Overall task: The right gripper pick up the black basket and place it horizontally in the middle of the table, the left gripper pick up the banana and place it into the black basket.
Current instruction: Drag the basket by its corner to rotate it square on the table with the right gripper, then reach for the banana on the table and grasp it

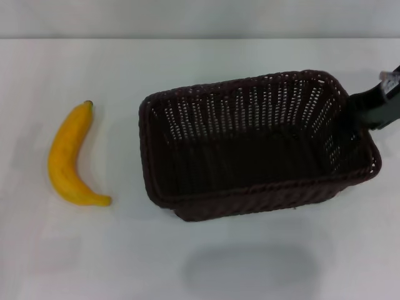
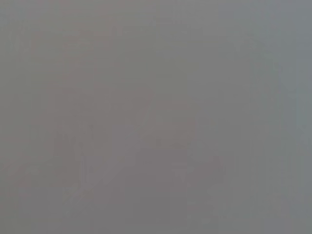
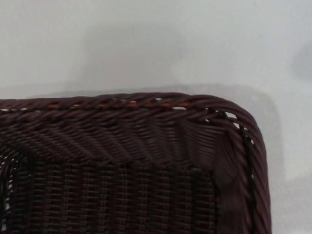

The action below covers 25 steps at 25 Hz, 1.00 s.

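Note:
The black basket stands on the table, right of the middle, and casts a soft shadow on the table nearer me. My right gripper comes in from the right edge and is shut on the basket's right rim. The right wrist view shows a corner of the basket's braided rim over the white table. The banana lies flat on the table at the left, stem end away from me, well apart from the basket. My left gripper is out of view.
The left wrist view is a plain grey field with nothing to make out. The table's far edge runs across the top of the head view. Bare white surface lies between the banana and the basket.

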Available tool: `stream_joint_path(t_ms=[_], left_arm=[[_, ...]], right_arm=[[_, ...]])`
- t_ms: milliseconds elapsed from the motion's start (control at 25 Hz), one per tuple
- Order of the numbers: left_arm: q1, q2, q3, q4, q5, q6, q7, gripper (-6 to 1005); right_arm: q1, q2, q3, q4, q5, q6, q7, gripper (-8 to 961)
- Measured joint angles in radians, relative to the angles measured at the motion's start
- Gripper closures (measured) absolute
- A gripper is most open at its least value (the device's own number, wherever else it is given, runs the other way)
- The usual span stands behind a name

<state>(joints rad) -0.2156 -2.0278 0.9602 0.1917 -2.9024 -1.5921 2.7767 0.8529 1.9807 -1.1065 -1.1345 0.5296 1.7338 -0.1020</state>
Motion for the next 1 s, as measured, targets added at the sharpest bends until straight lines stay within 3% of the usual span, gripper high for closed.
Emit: stream_joint_path(t_ms=[280, 400, 600, 680, 760, 800, 880, 1000], left_arm=[[0.008, -0.009, -0.001, -0.003, -0.004, 0.004, 0.000, 121], [0.008, -0.010, -0.002, -0.009, -0.005, 0.007, -0.008, 121], [0.006, -0.014, 0.002, -0.003, 0.002, 0.036, -0.088, 121], [0.006, -0.010, 0.005, 0.002, 0.017, 0.044, -0.136, 122], [0.015, -0.003, 0.006, 0.025, 0.061, 0.050, -0.202, 122], [0.021, -0.001, 0.006, 0.038, 0.082, 0.056, -0.231, 122], [0.050, 0.006, 0.006, 0.117, 0.170, 0.113, -0.341, 122], [0.093, 0.020, 0.006, 0.274, 0.342, 0.236, -0.547, 122]], right_arm=[[-0.026, -0.047, -0.022, -0.050, 0.004, 0.003, 0.010, 589], [-0.080, -0.072, -0.022, -0.125, 0.030, 0.000, 0.008, 471], [-0.230, -0.094, 0.021, -0.348, 0.160, -0.034, -0.074, 471], [-0.289, -0.087, 0.066, -0.421, 0.231, -0.042, -0.137, 471], [-0.341, -0.063, 0.129, -0.472, 0.303, -0.044, -0.227, 471], [-0.364, -0.045, 0.164, -0.488, 0.329, -0.043, -0.282, 471], [-0.419, 0.016, 0.286, -0.506, 0.382, -0.043, -0.489, 471], [-0.455, 0.033, 0.329, -0.471, 0.428, -0.062, -0.624, 471]])
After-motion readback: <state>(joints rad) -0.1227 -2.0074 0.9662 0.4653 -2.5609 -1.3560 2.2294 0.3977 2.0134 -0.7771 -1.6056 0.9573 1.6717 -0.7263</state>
